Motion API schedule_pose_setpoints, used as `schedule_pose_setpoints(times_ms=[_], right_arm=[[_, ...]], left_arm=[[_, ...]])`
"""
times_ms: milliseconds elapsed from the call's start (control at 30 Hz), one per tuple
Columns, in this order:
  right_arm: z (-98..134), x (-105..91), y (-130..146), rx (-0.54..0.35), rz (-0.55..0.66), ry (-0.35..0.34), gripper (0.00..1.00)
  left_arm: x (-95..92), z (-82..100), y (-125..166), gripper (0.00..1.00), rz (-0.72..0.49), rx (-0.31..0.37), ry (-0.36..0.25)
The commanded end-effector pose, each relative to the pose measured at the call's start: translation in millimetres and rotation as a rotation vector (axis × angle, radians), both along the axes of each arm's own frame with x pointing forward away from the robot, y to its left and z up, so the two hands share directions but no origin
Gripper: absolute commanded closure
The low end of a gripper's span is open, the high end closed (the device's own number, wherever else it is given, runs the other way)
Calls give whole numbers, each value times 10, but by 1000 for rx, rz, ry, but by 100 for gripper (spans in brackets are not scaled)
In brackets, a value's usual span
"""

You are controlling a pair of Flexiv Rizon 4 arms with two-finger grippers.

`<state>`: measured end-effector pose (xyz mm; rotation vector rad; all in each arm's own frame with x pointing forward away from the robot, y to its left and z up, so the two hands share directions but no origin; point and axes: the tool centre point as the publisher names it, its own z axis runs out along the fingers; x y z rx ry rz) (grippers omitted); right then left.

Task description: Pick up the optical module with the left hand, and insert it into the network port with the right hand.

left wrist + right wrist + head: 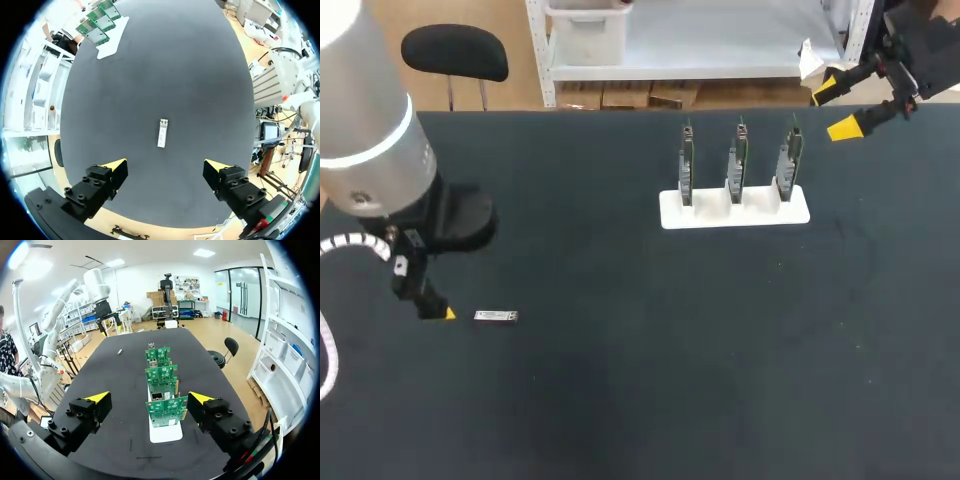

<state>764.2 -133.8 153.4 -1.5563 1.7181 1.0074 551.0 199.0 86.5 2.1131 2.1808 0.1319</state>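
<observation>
Dark tabletop carried the module lying flat, just ahead of your left gripper, which was wide open and empty, apparently lined up to straddle it. Your right gripper, likewise open and empty, hung facing the circuit boards.

A robotics lab, by the look of it — a left arm and a right arm set at a black table, and on it a white stand holding three upright green circuit boards.
</observation>
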Motion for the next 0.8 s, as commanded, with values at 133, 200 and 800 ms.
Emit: schedule_pose_setpoints(times_ms=[133,200,800], right_arm=[[-3,15,1,1,2,1,0],[-3,15,1,1,2,1,0],[-3,15,1,1,2,1,0]], left_arm=[[-66,-247,-94,0,-35,-4,-16],[-61,-306,-118,0,-40,-7,-9],[125,-592,-104,0,-27,7,37]])
